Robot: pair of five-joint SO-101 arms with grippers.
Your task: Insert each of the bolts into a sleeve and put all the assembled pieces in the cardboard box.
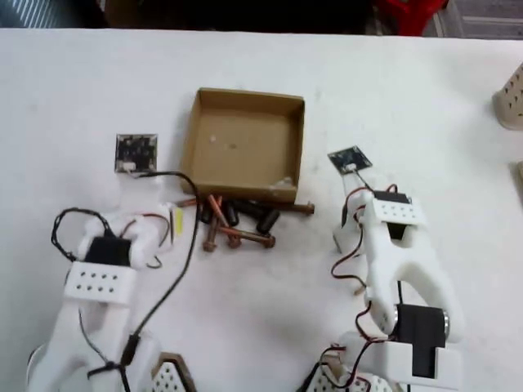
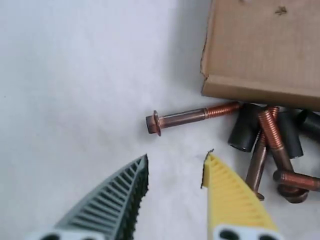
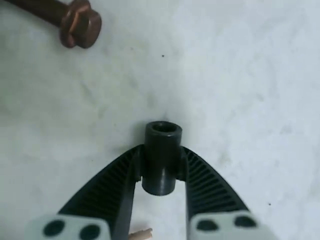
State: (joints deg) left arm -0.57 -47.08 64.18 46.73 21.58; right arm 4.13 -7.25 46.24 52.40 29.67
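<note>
In the right gripper [image 3: 160, 150], clamped tight, sits a short black open-ended sleeve [image 3: 162, 160]; the left gripper [image 2: 176, 157] gapes.

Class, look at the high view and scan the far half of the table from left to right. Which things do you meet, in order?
A small dark board → cardboard box → second small dark board → beige perforated object at the right edge.
</note>
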